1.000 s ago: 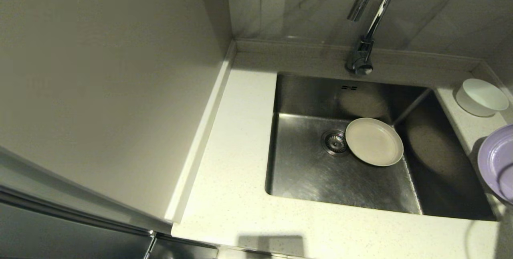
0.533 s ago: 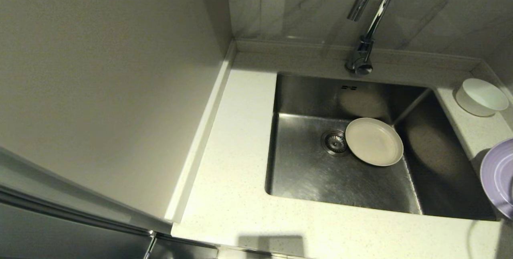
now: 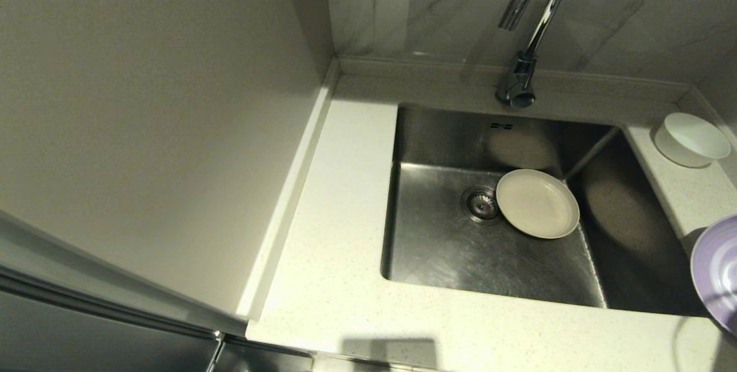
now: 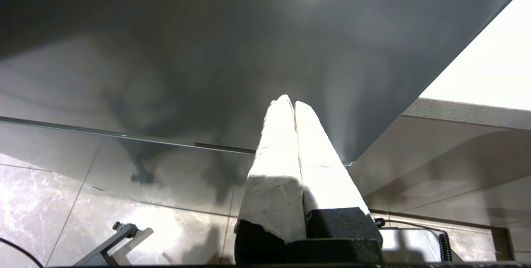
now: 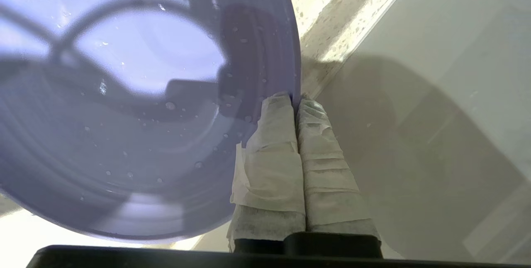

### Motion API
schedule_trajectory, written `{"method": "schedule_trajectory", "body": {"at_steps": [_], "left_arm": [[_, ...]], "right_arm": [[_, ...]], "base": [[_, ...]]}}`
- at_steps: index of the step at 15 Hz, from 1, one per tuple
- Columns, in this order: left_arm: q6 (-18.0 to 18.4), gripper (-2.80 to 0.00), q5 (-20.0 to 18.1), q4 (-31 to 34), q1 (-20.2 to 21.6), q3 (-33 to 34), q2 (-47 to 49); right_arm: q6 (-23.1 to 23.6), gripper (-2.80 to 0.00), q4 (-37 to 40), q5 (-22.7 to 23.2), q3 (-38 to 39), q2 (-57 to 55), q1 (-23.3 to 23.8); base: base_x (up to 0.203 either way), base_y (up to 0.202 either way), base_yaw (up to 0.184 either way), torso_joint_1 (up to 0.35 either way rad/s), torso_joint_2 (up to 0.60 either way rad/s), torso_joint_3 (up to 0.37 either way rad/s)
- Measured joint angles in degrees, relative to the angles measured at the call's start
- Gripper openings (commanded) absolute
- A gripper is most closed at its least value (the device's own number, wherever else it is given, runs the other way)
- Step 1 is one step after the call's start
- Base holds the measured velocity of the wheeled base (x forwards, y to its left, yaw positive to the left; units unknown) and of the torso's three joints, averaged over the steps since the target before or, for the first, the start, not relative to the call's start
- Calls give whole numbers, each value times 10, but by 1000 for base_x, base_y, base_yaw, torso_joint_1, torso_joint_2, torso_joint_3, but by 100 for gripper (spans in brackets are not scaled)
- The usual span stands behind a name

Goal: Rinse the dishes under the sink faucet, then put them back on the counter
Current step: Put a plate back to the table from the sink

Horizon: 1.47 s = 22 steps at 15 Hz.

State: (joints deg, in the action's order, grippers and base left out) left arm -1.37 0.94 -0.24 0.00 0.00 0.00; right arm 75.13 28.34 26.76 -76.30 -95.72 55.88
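Note:
A beige plate (image 3: pixel 537 203) lies flat on the sink (image 3: pixel 449 245) floor beside the drain strainer (image 3: pixel 481 205). The chrome faucet (image 3: pixel 527 32) rises behind the basin. On the counter (image 3: pixel 345 280) at the far right corner stands a white bowl (image 3: pixel 691 139). The lavender plate (image 3: pixel 717 268) hangs at the right edge of the head view, wet with droplets. My right gripper (image 5: pixel 295 98) is shut on the lavender plate (image 5: pixel 124 114), pinching its rim near the counter's raised edge. My left gripper (image 4: pixel 289 101) is shut and empty, down below the counter.
A large pale panel (image 3: pixel 144 118) fills the left side and meets the counter along a raised strip. Grey marbled wall tiles (image 3: pixel 437 9) stand behind the faucet. In the left wrist view a tiled floor (image 4: pixel 62 201) and a dark cabinet front (image 4: pixel 207 52) appear.
The lavender plate has moved down and to the right in the head view, nearer the frame's edge. The beige plate and the white bowl have stayed put.

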Motion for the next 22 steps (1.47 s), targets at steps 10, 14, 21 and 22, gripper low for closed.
{"method": "schedule_trajectory", "body": {"at_steps": [10, 14, 21, 22], "left_arm": [[0, -280, 0, 0, 0, 0, 0], [0, -280, 0, 0, 0, 0, 0], [0, -280, 0, 0, 0, 0, 0], [0, -280, 0, 0, 0, 0, 0]], "right_arm": [[70, -280, -2, 36, 35, -2, 42], [78, -280, -2, 42, 36, -3, 43], [145, -280, 1, 83, 81, 9, 43], [153, -280, 1, 85, 89, 12, 43]], "base": [[0, 0, 0, 0, 0, 0], [0, 0, 0, 0, 0, 0], [0, 0, 0, 0, 0, 0], [0, 0, 0, 0, 0, 0]]}}
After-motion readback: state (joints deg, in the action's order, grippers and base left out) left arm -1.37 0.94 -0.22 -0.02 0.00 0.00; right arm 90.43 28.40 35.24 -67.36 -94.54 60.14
